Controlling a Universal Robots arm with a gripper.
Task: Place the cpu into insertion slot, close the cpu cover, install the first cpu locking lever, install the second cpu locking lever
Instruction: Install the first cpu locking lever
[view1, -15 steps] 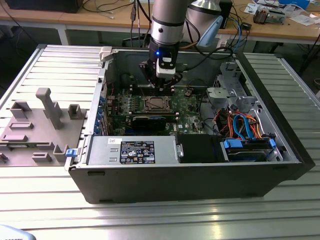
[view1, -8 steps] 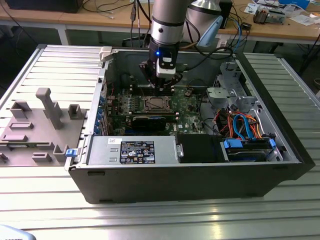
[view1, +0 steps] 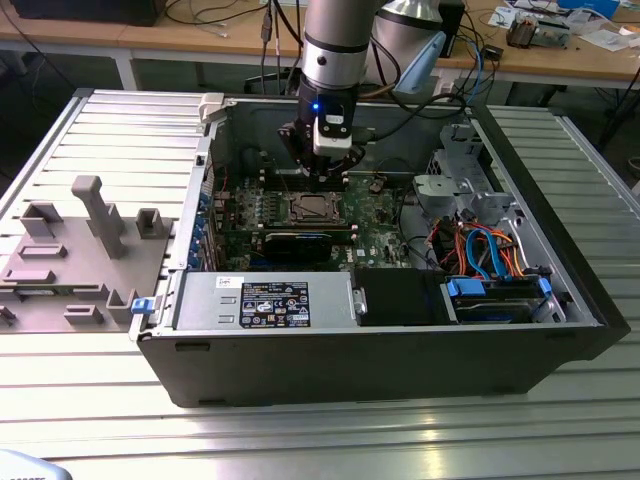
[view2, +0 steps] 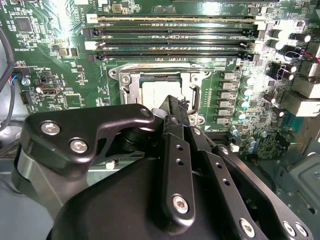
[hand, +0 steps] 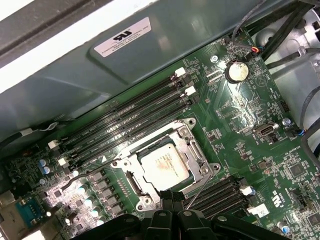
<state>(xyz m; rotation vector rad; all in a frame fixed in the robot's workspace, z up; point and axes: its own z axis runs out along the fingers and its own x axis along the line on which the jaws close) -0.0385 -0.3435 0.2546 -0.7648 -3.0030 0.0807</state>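
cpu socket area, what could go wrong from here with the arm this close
1. The cpu already sits in the insertion slot with the cpu cover closed over it; the pincer hangs right at the socket's edge, so a small drift could scrape the cover or the chip.
2. A thin lever wire sticks out beside the fingertips and could slip or snag.
3. The memory slots lie close beside the socket, so a sideways slip might strike them.

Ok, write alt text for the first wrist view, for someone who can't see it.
A silver-topped cpu sits in the square insertion slot of a green motherboard, with the metal cpu cover framing it. The black gripper hangs at the socket's edge; long memory slots and a coin battery lie beyond.
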